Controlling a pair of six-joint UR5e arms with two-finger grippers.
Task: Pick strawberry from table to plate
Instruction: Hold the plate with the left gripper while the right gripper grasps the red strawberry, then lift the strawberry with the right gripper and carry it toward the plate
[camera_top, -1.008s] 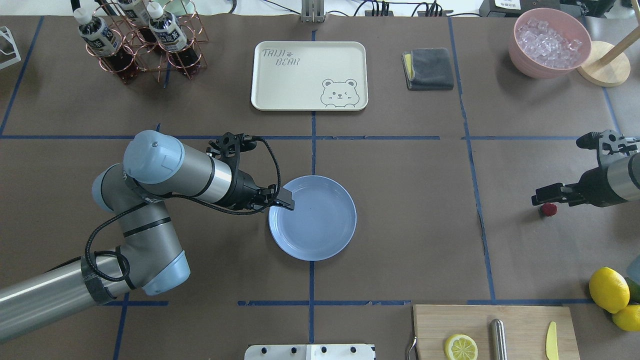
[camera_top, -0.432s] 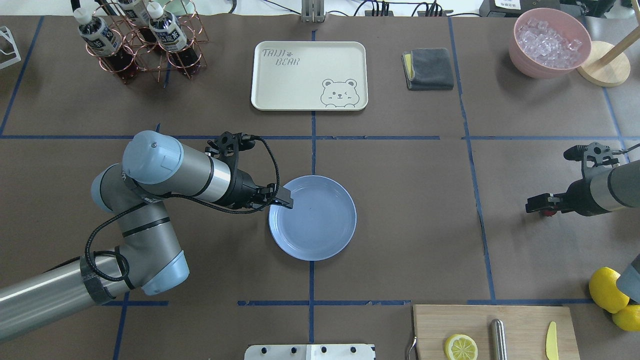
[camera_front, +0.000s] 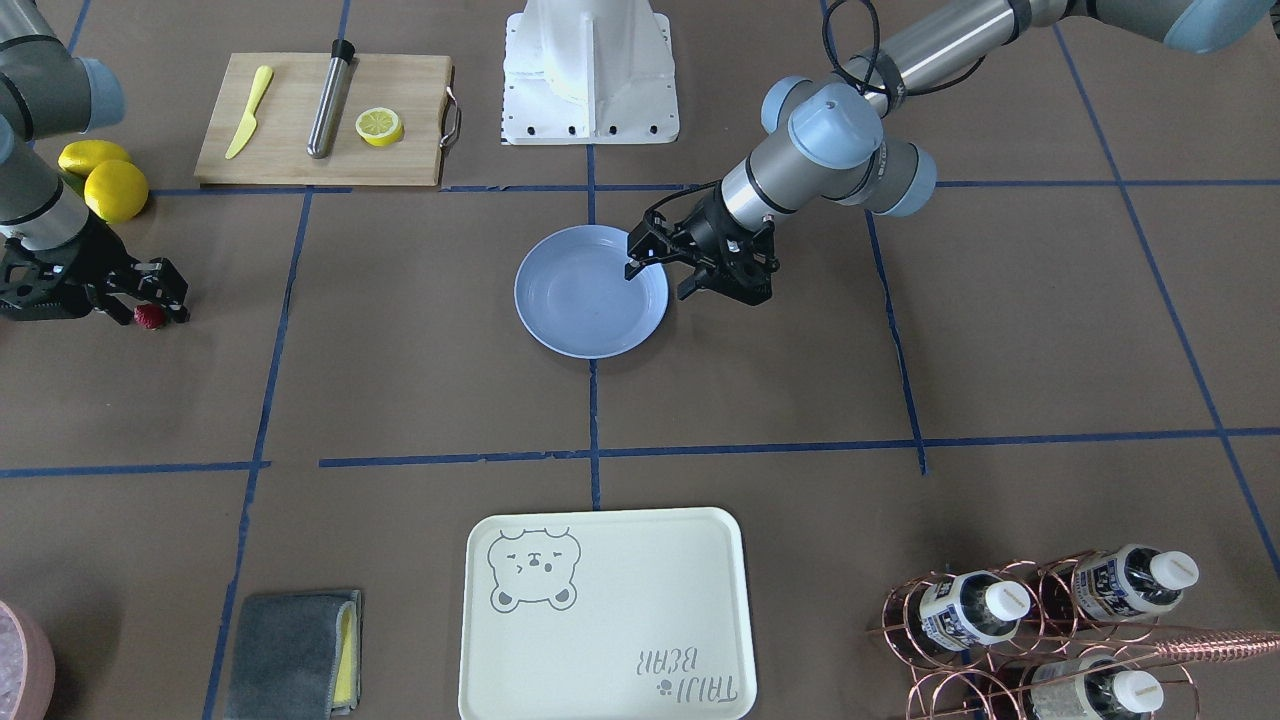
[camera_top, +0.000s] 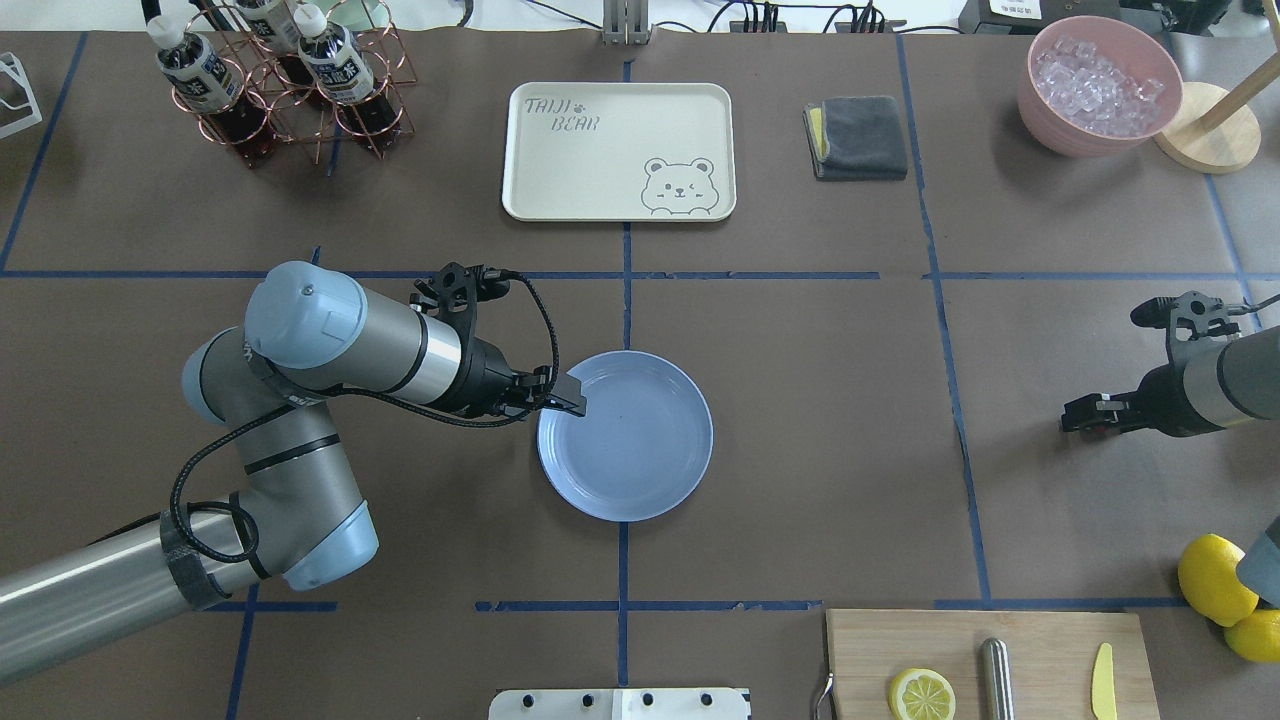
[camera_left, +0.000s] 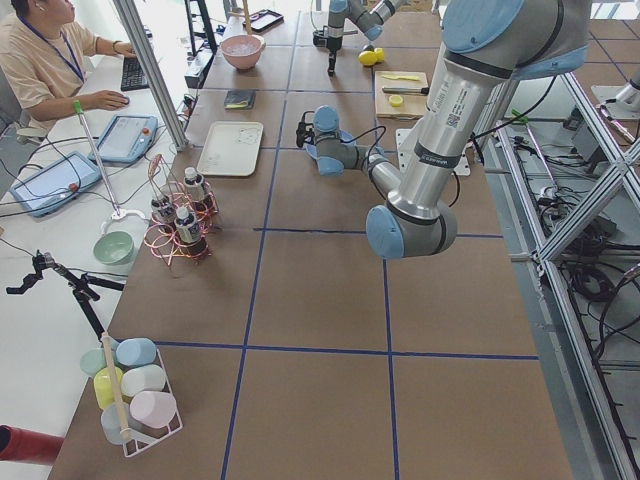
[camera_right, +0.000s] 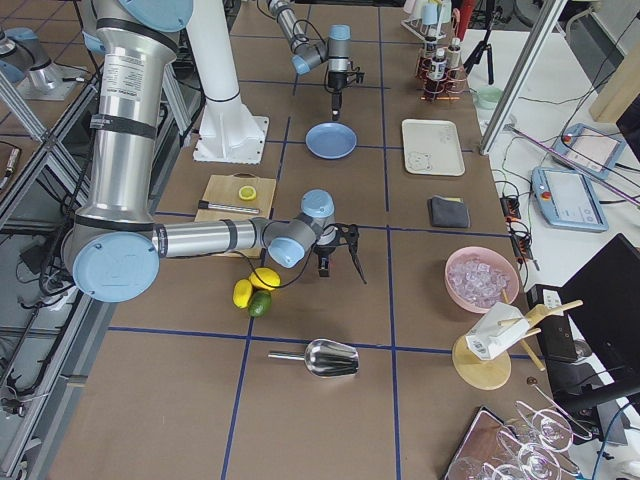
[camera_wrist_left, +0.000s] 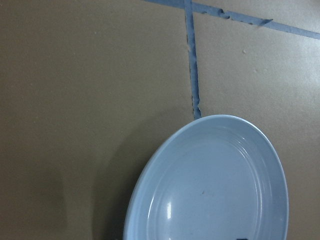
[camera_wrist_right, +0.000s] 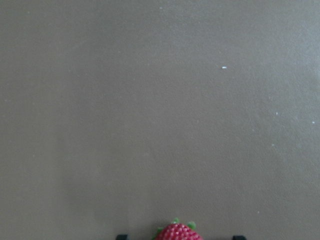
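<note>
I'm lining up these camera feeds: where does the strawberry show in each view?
Front-facing: strawberry at far left, at the right claw's tips.
Overhead: hidden under the right claw, near the right edge.
Exterior left: too far to tell.
Exterior right: cannot make it out beneath that claw.
Left wrist: not in it.
Right wrist: bottom edge, centre.
Landmark: the right claw.

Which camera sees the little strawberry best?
The right wrist view: the strawberry is close, red and bumpy, though cut off. The front-facing view shows a tiny red dot at the right end effector; overhead hides it.
</note>
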